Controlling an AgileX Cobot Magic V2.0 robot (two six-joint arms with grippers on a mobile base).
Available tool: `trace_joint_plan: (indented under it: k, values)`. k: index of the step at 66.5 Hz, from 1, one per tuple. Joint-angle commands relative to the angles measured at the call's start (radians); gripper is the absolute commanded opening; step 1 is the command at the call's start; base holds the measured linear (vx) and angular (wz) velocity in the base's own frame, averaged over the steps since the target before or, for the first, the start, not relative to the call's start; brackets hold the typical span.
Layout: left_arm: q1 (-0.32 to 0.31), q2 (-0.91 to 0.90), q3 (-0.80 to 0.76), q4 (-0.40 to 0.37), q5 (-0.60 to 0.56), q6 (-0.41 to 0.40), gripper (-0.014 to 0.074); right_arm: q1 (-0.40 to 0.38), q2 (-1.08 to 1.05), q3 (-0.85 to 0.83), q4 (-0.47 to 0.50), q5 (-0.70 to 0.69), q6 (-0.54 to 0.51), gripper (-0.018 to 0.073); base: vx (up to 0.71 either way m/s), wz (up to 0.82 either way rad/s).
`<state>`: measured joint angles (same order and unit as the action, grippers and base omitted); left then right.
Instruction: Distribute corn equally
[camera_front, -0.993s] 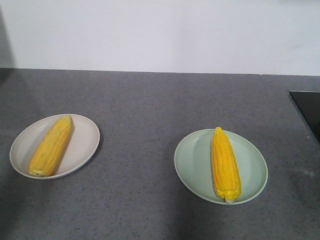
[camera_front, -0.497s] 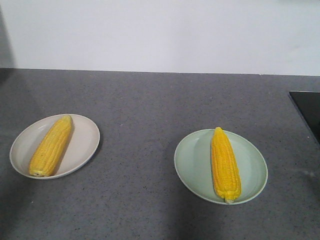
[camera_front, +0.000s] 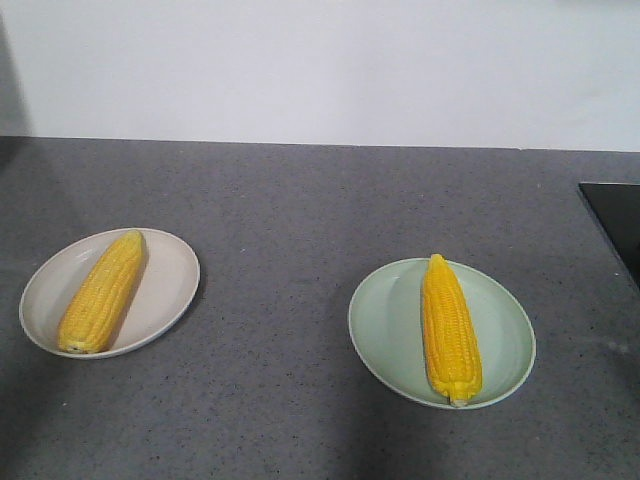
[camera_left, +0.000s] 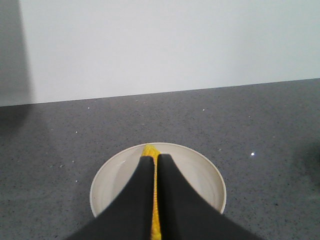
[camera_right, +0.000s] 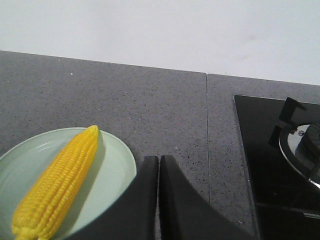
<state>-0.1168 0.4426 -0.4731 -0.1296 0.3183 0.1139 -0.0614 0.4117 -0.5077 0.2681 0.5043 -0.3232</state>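
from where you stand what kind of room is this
Most likely a kitchen. A speckled grey countertop runs against a plain white wall, a black glass cooktop with a burner is set into it, and two plates each hold a corn cob.

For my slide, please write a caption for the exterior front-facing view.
One corn cob on a beige plate and one corn cob on a green plate, apart on a grey counter.

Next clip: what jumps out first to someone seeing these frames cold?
Two bright yellow cobs on a grey counter: one corn cob lies on the beige plate at left, the other cob on the pale green plate at right. A black stovetop sits at the far right.
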Motion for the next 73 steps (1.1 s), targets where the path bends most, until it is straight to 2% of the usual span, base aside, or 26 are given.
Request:
trace_joint_plan:
  k: [1, 11, 19, 23, 32, 38, 45, 57, 61, 73]
  values:
    - [-0.004, 0.005, -0.026, -0.013, -0.074, -0.001, -0.0006, -0.005, 0.005, -0.025, 0.009, -0.079, -0.008, -0.0011, 0.0, 0.0]
    - [-0.004, 0.005, -0.026, -0.011, -0.071, -0.001, -0.0006, -0.005, 0.005, -0.025, 0.009, -0.078, -0.008, -0.0011, 0.0, 0.0]
    - [-0.004, -0.013, 0.009, 0.054, -0.104, -0.029, -0.0006, -0.005, 0.005, -0.025, 0.009, -0.078, -0.008, -0.0011, 0.0, 0.0]
    - [-0.004, -0.043, 0.06, 0.101, -0.138, -0.074, -0.0006, -0.005, 0.005, -0.025, 0.009, -0.078, -0.008, -0.0011, 0.0, 0.0]
    - [-0.004, -0.134, 0.199, 0.252, -0.235, -0.244, -0.0006, -0.005, 0.005, -0.025, 0.009, -0.078, -0.008, -0.0011, 0.0, 0.0]
    - [-0.004, -0.204, 0.3, 0.312, -0.298, -0.297, -0.0006, -0.005, 0.005, -0.025, 0.009, -0.078, -0.008, -0.0011, 0.0, 0.0]
    - [-0.004, -0.279, 0.402, 0.315, -0.346, -0.296, -0.0006, -0.005, 0.005, -0.025, 0.009, -0.078, -0.008, -0.0011, 0.0, 0.0]
    - [-0.004, -0.396, 0.511, 0.225, -0.353, -0.22, -0.0006, -0.005, 0.005, -0.025, 0.009, -0.078, -0.008, -0.0011, 0.0, 0.0]
    - [-0.004, -0.43, 0.514, 0.217, -0.318, -0.194, -0.0006, -0.005, 0.005, -0.025, 0.009, -0.078, -0.008, -0.0011, 0.0, 0.0]
    - [-0.004, -0.471, 0.514, 0.221, -0.334, -0.159, -0.0006, -0.005, 0.005, -0.025, 0.009, -0.076, -0.008, -0.0011, 0.0, 0.0]
